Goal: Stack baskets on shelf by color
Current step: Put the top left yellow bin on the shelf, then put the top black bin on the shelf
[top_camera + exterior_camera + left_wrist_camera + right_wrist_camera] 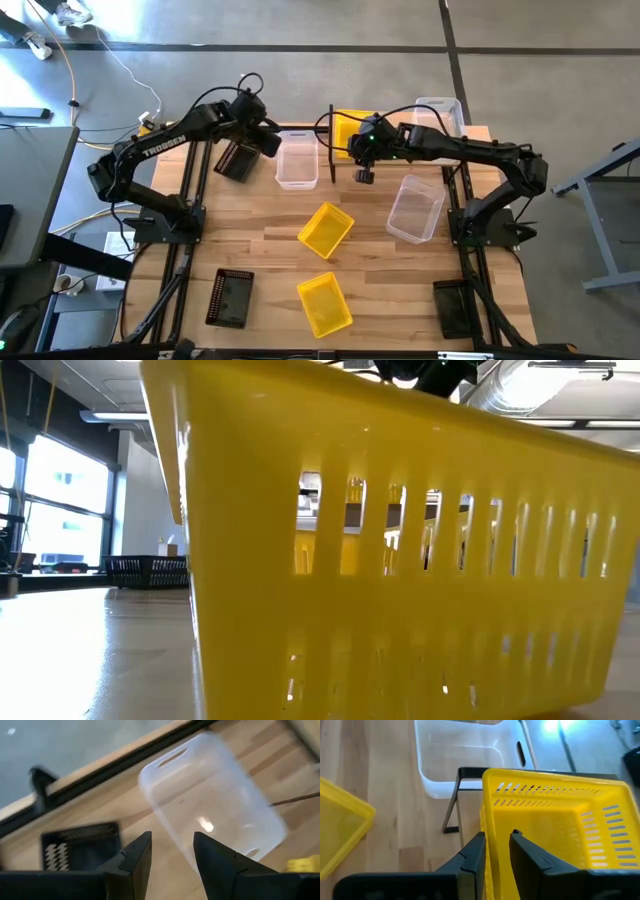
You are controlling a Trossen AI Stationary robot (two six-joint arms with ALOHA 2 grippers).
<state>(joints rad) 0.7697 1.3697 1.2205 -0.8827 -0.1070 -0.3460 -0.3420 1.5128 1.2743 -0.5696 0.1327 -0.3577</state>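
Right end effector [495, 851] has its fingers part open around the near wall of a yellow basket [560, 820] sitting on the shelf [457, 795] at the far edge of the surface [270, 250]. Left end effector [172, 852] is hovering with fingers spread above a clear basket [210, 800], just beside a black basket [82, 845]. Two more yellow baskets [325, 228] and another clear basket [415, 208] are lying mid-surface.

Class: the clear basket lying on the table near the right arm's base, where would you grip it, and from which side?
Grip the clear basket by one long rim wall, coming straight down from above: it sits upright, mouth open, with bare table around it.
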